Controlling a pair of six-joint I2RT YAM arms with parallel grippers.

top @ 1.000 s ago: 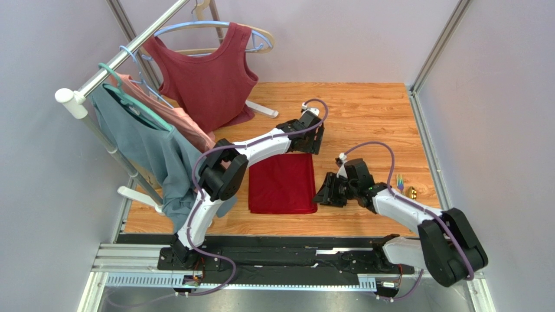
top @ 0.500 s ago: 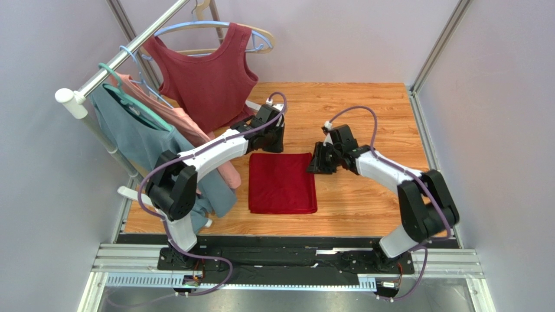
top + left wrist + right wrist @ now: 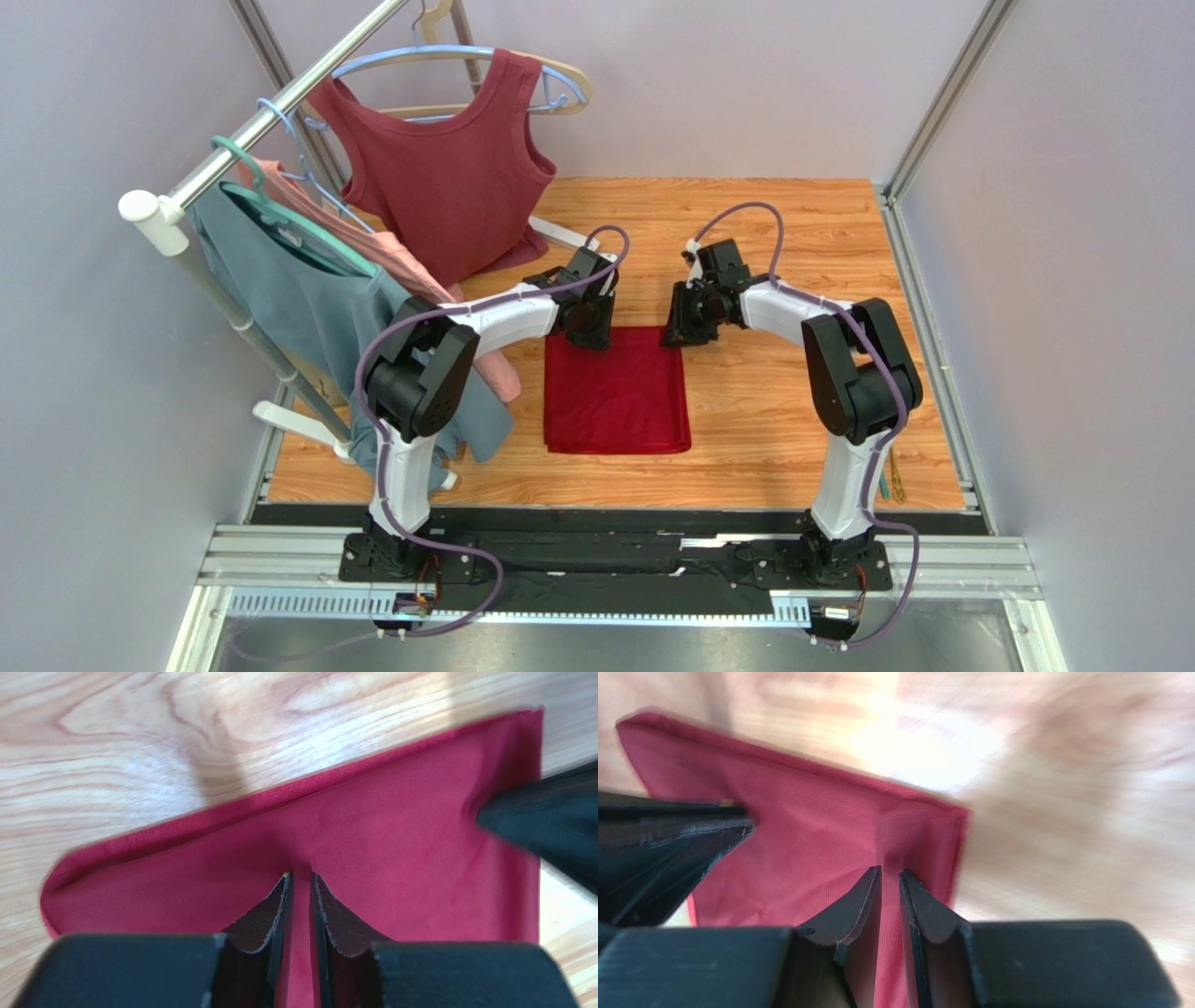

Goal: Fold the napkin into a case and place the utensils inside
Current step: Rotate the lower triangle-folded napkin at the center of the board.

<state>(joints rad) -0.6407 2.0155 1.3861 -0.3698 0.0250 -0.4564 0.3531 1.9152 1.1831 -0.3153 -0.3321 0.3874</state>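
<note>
While both arms reach out over a wooden table (image 3: 786, 406), each rests its fingertips on the far part of a crimson napkin (image 3: 617, 399). The napkin lies flat in the middle of the table, roughly square, its edges parallel with the table's edges.

The left gripper (image 3: 589, 333) sits near the middle of the far edge and the right gripper (image 3: 683, 333) on the far-right corner. They stand side by side along the far edge, each equally close to it. From either gripper the rest of the cloth stretches back toward the arm bases.

In the left wrist view the fingers are nearly together, with flat red cloth beneath them. The other gripper's dark tip shows at the far-right corner. The right wrist view is blurred, but its fingers are slightly apart over flat cloth beside the corner. Neither is clamped on the napkin yet.

Judging by this placement, the fold would carry the far edge toward the near edge. Both arms would need to travel evenly so the crease runs left to right. No case is formed yet.
</note>
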